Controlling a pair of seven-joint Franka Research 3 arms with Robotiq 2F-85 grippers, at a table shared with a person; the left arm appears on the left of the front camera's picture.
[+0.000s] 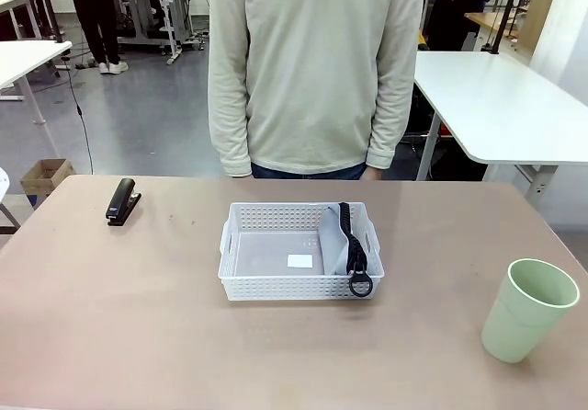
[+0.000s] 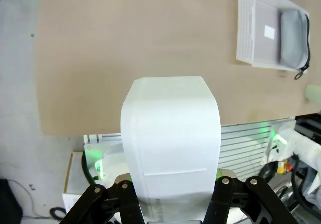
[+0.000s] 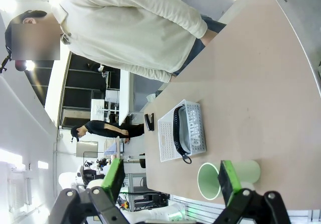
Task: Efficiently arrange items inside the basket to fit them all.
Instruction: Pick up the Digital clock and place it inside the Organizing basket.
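Observation:
The white lattice basket (image 1: 285, 287) stands mid-table, in front of the person. Inside it, the grey pouch (image 1: 334, 244) lies along the right side, and its black strap ring (image 1: 360, 286) hangs over the front rim. On the table at the far left is the black stapler (image 1: 121, 200); the pale green cup (image 1: 528, 311) stands upright near the front right. High over the table's near edge, my left gripper (image 2: 173, 196) is shut on the white rounded block (image 2: 170, 133), with the basket (image 2: 244, 28) far off. My right gripper (image 3: 172, 180) is open, and the cup (image 3: 213, 180) shows beyond its pads.
The person (image 1: 312, 70) stands at the far edge with arms hanging down. A small white label (image 1: 300, 261) is on the basket floor, and the basket's left half is bare. Other white tables (image 1: 496, 107) stand behind. In the right wrist view the stapler (image 3: 149, 121) sits past the basket (image 3: 168, 133).

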